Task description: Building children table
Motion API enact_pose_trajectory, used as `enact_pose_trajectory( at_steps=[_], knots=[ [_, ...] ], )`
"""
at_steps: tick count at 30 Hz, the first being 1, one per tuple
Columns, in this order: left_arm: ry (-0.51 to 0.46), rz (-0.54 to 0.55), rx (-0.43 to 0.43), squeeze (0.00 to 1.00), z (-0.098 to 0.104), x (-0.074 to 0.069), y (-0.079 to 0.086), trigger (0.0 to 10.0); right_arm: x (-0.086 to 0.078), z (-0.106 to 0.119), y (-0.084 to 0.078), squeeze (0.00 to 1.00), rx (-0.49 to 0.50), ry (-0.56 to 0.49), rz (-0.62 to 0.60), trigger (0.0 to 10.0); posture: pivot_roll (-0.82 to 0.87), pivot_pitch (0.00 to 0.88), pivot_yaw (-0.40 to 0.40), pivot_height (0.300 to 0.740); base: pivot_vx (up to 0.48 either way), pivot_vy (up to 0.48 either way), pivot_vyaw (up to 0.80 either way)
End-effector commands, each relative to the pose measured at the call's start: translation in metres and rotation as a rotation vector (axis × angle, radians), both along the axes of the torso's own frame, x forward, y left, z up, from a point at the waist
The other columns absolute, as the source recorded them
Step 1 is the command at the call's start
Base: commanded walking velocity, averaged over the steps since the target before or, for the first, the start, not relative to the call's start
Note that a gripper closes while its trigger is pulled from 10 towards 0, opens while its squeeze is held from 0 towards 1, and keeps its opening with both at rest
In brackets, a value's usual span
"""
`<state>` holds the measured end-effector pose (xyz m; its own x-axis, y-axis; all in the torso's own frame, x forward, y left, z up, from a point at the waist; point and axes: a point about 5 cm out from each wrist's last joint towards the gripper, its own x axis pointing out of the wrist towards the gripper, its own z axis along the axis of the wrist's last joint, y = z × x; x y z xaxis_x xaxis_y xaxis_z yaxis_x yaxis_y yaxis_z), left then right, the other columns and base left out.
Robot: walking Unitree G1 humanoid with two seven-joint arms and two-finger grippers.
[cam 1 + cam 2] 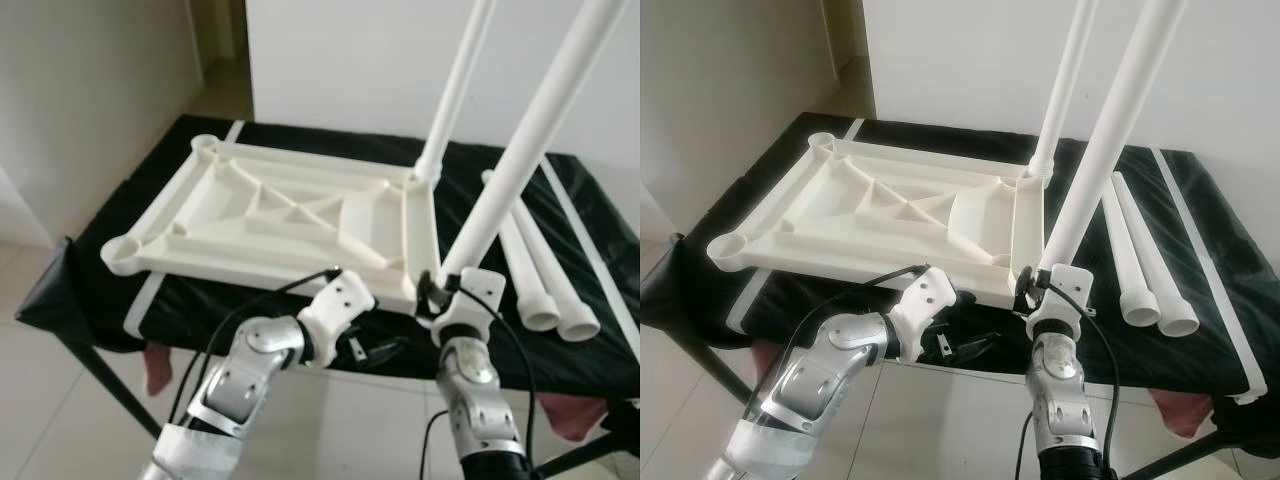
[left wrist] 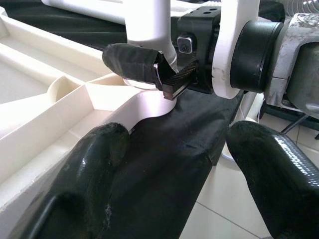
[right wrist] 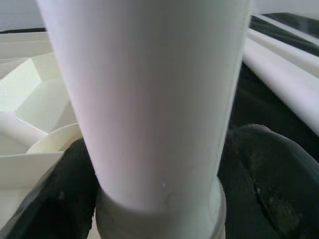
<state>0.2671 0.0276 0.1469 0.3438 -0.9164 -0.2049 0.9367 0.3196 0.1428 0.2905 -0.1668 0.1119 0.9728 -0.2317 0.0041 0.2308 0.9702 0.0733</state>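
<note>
The white plastic tabletop (image 1: pixel 280 215) lies upside down on a black-covered table (image 1: pixel 590 200). One white leg (image 1: pixel 455 90) stands upright in its far right corner socket. My right gripper (image 1: pixel 440 285) is shut on a second white leg (image 1: pixel 530 140), which leans to the right with its foot at the near right corner socket (image 3: pixel 55 137). In the right wrist view that leg (image 3: pixel 149 99) sits between the black fingers (image 3: pixel 269 169). My left gripper (image 1: pixel 372 352) hangs open just above the table's front edge, close to the same corner, holding nothing.
Two loose white legs (image 1: pixel 535 270) lie side by side on the black cloth to the right of the tabletop. White walls stand behind and to the left. Pale floor tiles show in front, and a reddish cloth (image 1: pixel 160 370) hangs under the table.
</note>
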Motion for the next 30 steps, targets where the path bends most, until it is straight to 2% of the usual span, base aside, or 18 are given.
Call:
enact_pose_trajectory(
  at_steps=[1, 4, 5, 8, 12, 14, 15, 19, 22, 30],
  knots=[
    [-0.011, 0.077, 0.007, 0.0, -0.002, 0.002, 0.001, 10.0, -0.002, -0.007, -0.008, 1.0, 0.004, 0.03, 0.022, 10.0, 0.01, 0.0, -0.029, 0.74, 0.0, 0.0, 0.0],
    [-0.01, 0.079, 0.007, 0.0, -0.003, 0.002, 0.001, 10.0, -0.001, -0.005, -0.013, 1.0, 0.002, 0.016, 0.072, 10.0, 0.01, 0.0, -0.028, 0.74, 0.0, 0.0, 0.0],
    [-0.011, 0.08, 0.007, 0.0, -0.003, 0.003, 0.002, 10.0, 0.0, -0.003, -0.015, 0.0, -0.003, 0.006, 0.087, 10.0, 0.01, 0.0, -0.029, 0.74, 0.0, 0.0, 0.0],
    [-0.011, 0.082, 0.008, 0.0, -0.003, 0.003, 0.002, 10.0, 0.0, -0.001, -0.018, 0.0, -0.009, -0.008, 0.113, 10.0, 0.01, 0.0, -0.029, 0.74, 0.0, 0.0, 0.0],
    [-0.009, 0.086, 0.009, 0.0, -0.003, 0.004, 0.003, 10.0, 0.0, 0.001, -0.021, 0.0, -0.029, -0.026, 0.239, 10.0, 0.01, 0.0, -0.029, 0.74, 0.0, 0.0, 0.0],
    [-0.009, 0.086, 0.008, 0.0, -0.003, 0.004, 0.003, 10.0, 0.0, 0.001, -0.022, 0.0, -0.033, -0.025, 0.262, 10.0, 0.01, 0.0, -0.029, 0.74, 0.0, 0.0, 0.0],
    [-0.008, 0.087, 0.008, 0.0, -0.003, 0.004, 0.003, 10.0, -0.001, 0.002, -0.024, 0.0, -0.053, -0.031, 0.315, 10.0, 0.01, 0.0, -0.028, 0.74, 0.0, 0.0, 0.0],
    [-0.008, 0.087, 0.008, 0.0, -0.003, 0.004, 0.003, 10.0, -0.001, 0.003, -0.028, 0.0, -0.074, -0.034, 0.365, 10.0, 0.0, 0.0, -0.026, 0.74, 0.0, 0.0, 0.0],
    [-0.007, 0.086, 0.005, 0.0, -0.002, 0.004, 0.003, 10.0, 0.0, 0.006, -0.032, 0.0, -0.119, -0.025, 0.482, 10.0, 0.0, 0.003, -0.022, 0.74, 0.0, 0.0, 0.0],
    [-0.007, 0.084, 0.004, 0.0, -0.001, 0.005, 0.002, 10.0, 0.007, 0.015, -0.042, 0.0, -0.169, -0.023, 0.564, 10.0, 0.0, 0.003, -0.021, 0.74, 0.0, 0.0, 0.0]
  ],
)
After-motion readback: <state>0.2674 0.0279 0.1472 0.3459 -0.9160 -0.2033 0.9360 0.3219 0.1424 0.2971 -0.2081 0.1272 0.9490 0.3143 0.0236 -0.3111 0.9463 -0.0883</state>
